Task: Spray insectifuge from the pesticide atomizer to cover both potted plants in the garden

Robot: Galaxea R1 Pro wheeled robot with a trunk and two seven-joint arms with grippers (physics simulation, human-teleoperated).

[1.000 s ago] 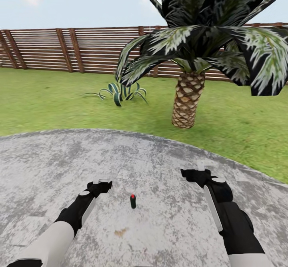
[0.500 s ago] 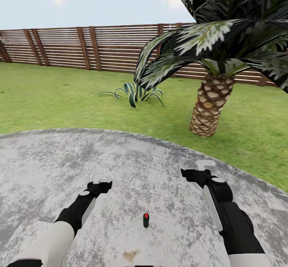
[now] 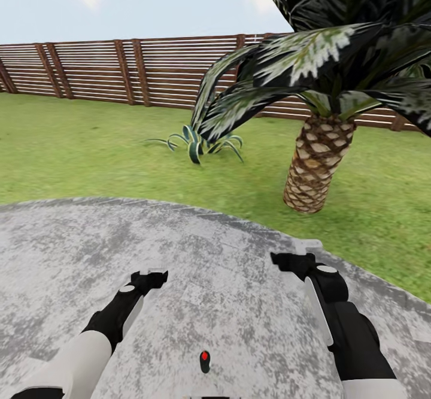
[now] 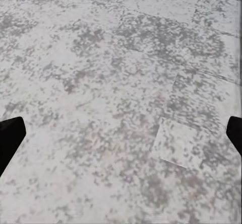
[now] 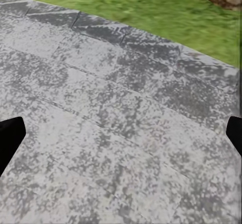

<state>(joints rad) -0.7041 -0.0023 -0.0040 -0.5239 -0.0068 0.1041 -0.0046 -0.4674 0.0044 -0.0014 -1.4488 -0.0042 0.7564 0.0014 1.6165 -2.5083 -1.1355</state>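
Two black grippers hang low over a big round patch of grey stone paving point(image 3: 72, 237). The left gripper point(image 3: 157, 276) is left of the middle of the head view, and the right gripper point(image 3: 281, 259) is about as far over on its own side. In each wrist view the two black fingertips point(image 4: 10, 138) sit far apart at the edges, with only bare stone between them, so both sets of jaws are wide open and hold nothing. The right wrist view also shows fingertips point(image 5: 10, 136) spread the same way, with grass past the edge of the stone.

The pesticide atomizer point(image 3: 205, 361) stands upright on the paving, down low between the two arms and close to the robot. It is small and dark with a red spot on top. Neither gripper touches it.

Past the stone is a green lawn point(image 3: 72, 154). A palm tree point(image 3: 317, 166) with a scaly brown trunk grows on the right. A small spiky striped plant point(image 3: 194, 142) sits on the grass further back. A brown slatted fence point(image 3: 90, 70) runs behind.
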